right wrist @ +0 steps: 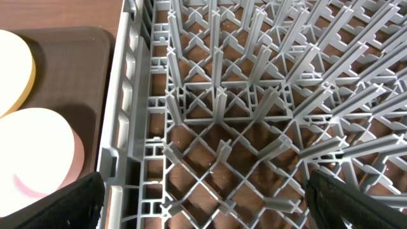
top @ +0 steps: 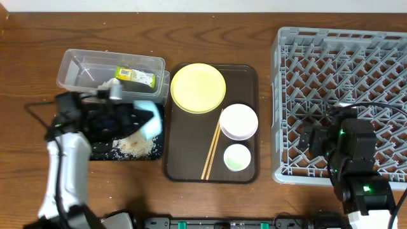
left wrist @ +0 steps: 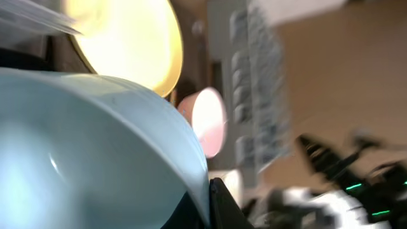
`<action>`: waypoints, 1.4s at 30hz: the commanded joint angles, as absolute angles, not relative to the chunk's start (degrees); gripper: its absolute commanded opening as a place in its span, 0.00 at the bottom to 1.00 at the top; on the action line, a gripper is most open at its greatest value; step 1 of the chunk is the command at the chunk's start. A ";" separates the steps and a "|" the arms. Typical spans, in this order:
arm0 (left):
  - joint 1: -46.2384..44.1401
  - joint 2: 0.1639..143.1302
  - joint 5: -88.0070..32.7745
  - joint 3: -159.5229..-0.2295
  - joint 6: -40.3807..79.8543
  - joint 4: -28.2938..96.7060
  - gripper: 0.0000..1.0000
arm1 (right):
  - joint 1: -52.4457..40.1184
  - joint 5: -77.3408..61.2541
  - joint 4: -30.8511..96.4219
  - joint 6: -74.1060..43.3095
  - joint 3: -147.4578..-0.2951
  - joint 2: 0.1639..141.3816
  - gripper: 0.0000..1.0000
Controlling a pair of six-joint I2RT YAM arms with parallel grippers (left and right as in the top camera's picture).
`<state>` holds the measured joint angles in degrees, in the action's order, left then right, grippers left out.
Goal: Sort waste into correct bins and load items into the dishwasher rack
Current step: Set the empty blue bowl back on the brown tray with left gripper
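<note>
**Stock at this moment: blue bowl in left gripper over black tray; right gripper over rack**

**Overhead.**
- Left gripper [top: 137,117]: clamped on the rim of the blue bowl [top: 151,121], which is tipped on edge.
- Directly beneath hand and bowl: black tray [top: 98,152], with rice scraps [top: 135,146] spread in it.
- Just beyond the hand: clear tub [top: 82,70], with one snack wrapper [top: 135,76] inside.
- To the hand's right: brown tray [top: 248,76], carrying a yellow plate [top: 198,88], a white bowl [top: 238,121], a green cup [top: 237,157] and two chopsticks [top: 211,151] lying side by side.
- Right gripper [top: 311,137]: over the near part of the rack [top: 343,63]. The brown tray lies to its left.

**Left wrist (blurred).**
- The blue bowl [left wrist: 82,146] fills the left of the picture.
- One dark finger [left wrist: 222,203] rests against the bowl's rim.
- Past the bowl: the yellow plate [left wrist: 127,38], the white bowl [left wrist: 206,121] and the rack [left wrist: 254,95].

**Right wrist.**
- Right gripper [right wrist: 206,207]: fingers [right wrist: 63,203] spread wide at the lower corners and holding nothing.
- Below the hand: the pegs of the rack [right wrist: 254,95].
- Left of the hand, outside the rack wall: the white bowl [right wrist: 32,152] and the yellow plate [right wrist: 13,63], both on the brown tray [right wrist: 76,63].
</note>
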<state>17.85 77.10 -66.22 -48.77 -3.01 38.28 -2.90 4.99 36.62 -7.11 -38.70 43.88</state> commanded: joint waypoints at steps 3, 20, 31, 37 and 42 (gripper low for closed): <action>3.68 72.42 -45.32 -49.43 0.75 35.09 0.06 | -3.29 5.74 36.67 -6.81 -39.94 43.88 0.99; -28.99 83.42 -18.35 -49.41 1.19 28.16 0.07 | -3.29 5.74 36.67 -6.81 -39.97 43.88 0.99; -30.94 87.18 -18.35 -49.41 1.19 27.09 0.30 | -3.29 5.76 36.69 -6.81 -39.97 43.88 0.99; -30.94 85.60 -18.61 -51.86 1.17 29.63 0.41 | -3.29 5.76 36.69 -6.81 -39.97 43.88 0.99; -30.96 81.49 -23.05 -55.81 1.19 31.16 0.42 | -3.29 5.76 36.67 -6.81 -39.97 43.88 0.99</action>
